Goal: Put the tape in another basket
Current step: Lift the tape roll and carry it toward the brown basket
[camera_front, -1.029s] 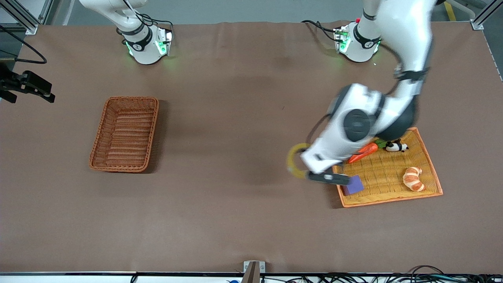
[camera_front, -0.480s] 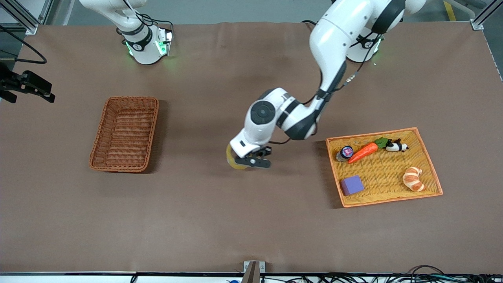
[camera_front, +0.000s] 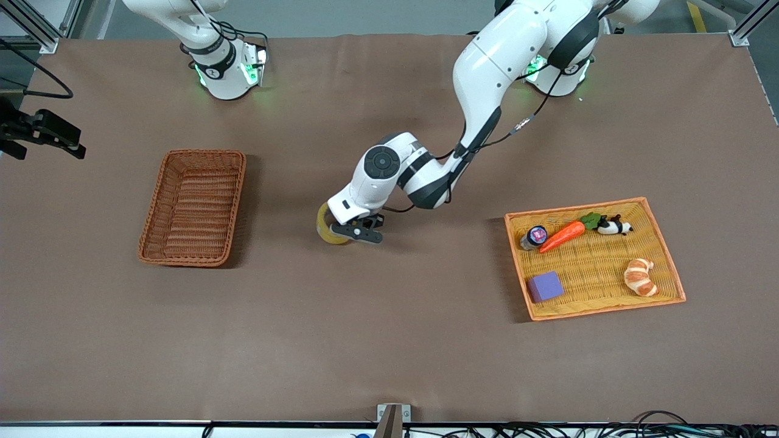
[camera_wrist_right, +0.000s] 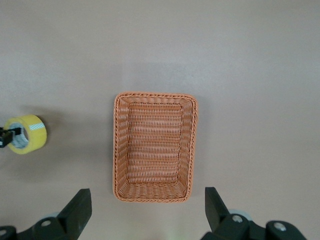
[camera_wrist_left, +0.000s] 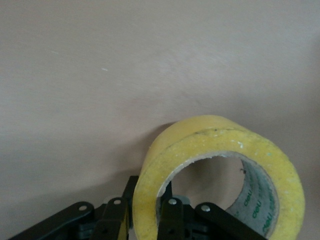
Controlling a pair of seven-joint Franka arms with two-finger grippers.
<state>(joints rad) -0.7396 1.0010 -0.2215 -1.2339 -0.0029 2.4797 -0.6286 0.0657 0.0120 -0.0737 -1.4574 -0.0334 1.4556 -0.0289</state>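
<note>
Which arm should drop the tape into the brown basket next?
Right. The left gripper is shut on the tape, over bare table between the yellow tray and the basket. The right gripper waits open above the basket.

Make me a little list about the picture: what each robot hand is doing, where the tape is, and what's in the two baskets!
left gripper: shut on the tape, over bare table between the basket and the tray
right gripper: open, waiting above the basket
tape: yellow roll, one wall pinched by the left gripper
basket: reddish-brown, nothing in it
tray: holds a carrot, a croissant, a purple block, a small jar and a panda toy
</note>
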